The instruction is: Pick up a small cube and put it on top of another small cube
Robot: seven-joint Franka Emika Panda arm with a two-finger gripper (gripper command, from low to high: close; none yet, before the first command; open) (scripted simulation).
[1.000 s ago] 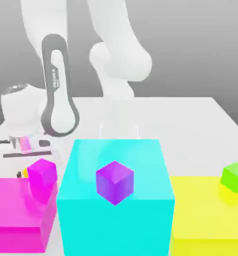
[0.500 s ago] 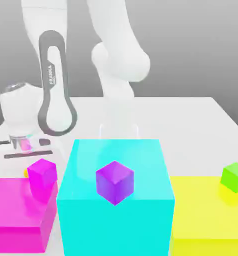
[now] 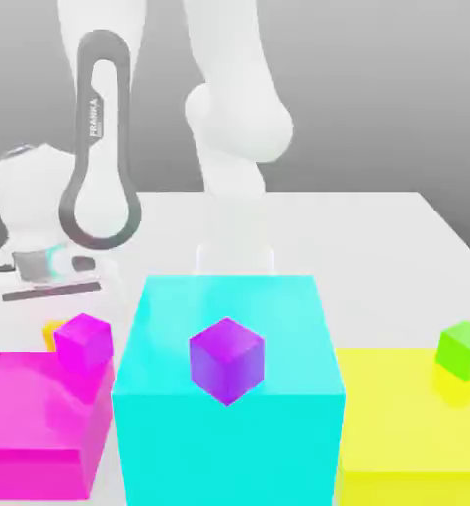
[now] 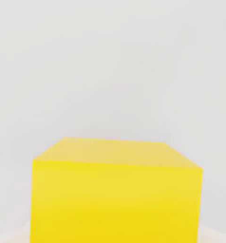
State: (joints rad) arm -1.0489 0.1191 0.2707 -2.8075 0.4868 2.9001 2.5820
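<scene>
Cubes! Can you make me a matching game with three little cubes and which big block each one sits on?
Cubes:
1. small purple cube
2. small green cube
3. small magenta cube

Places:
A. on the big yellow block
B. on the big magenta block
C. on the big cyan block

Pairs: 1-C, 2-A, 3-B

Exterior view faces arm; hand view hugs yellow-orange cube (image 4: 116,194).

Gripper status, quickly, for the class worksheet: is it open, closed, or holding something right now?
Gripper: closed, apparently gripping the small yellow-orange cube.
</scene>
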